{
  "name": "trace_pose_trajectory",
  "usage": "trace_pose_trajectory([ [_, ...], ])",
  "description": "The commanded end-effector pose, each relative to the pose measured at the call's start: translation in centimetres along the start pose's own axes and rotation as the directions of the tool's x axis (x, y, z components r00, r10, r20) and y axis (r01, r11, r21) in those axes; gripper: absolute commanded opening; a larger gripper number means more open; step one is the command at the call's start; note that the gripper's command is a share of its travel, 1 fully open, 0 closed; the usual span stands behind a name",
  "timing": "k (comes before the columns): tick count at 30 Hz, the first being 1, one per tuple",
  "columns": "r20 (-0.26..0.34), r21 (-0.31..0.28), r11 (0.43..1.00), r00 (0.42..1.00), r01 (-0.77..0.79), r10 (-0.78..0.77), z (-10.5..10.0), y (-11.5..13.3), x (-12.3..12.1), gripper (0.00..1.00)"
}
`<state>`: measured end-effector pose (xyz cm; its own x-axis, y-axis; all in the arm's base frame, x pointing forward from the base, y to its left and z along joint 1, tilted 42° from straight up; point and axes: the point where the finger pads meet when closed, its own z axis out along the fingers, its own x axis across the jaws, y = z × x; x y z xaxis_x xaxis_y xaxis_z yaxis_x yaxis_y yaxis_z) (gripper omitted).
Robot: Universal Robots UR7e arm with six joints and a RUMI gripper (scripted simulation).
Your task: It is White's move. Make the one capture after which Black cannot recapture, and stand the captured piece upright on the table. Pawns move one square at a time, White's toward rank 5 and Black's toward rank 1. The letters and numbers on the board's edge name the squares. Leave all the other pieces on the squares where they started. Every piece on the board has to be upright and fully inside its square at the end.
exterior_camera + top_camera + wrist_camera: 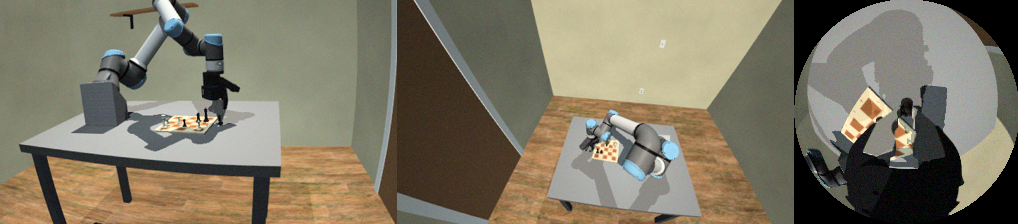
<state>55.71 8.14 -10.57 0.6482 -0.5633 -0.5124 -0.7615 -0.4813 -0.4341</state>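
While the pincer (pixel 220 112) grips a black piece (pixel 220 120) beside the board (pixel 208 128), a grey table (pixel 246 148) stands on wooden flooring (pixel 317 190).

Orange-and-cream checkered board (pixel 186 125); grey table (pixel 243 148); black pieces (pixel 205 115) at its 3 o'clock side, white pieces (pixel 164 120) at 9; blue-capped grey arm (pixel 148 44).

Soft shadows (fisheye wrist view)
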Motion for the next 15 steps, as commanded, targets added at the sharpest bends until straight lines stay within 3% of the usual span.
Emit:
trace_pose_trajectory([
  [1,-0.001,0.001,1.0,1.0,0.0,0.0,-0.06,-0.02,0.04,0.0],
  [14,-0.001,0.001,1.0,1.0,0.0,0.0,-0.06,-0.02,0.04,0.0],
  [15,-0.001,0.001,1.0,1.0,0.0,0.0,-0.06,-0.02,0.04,0.04],
])
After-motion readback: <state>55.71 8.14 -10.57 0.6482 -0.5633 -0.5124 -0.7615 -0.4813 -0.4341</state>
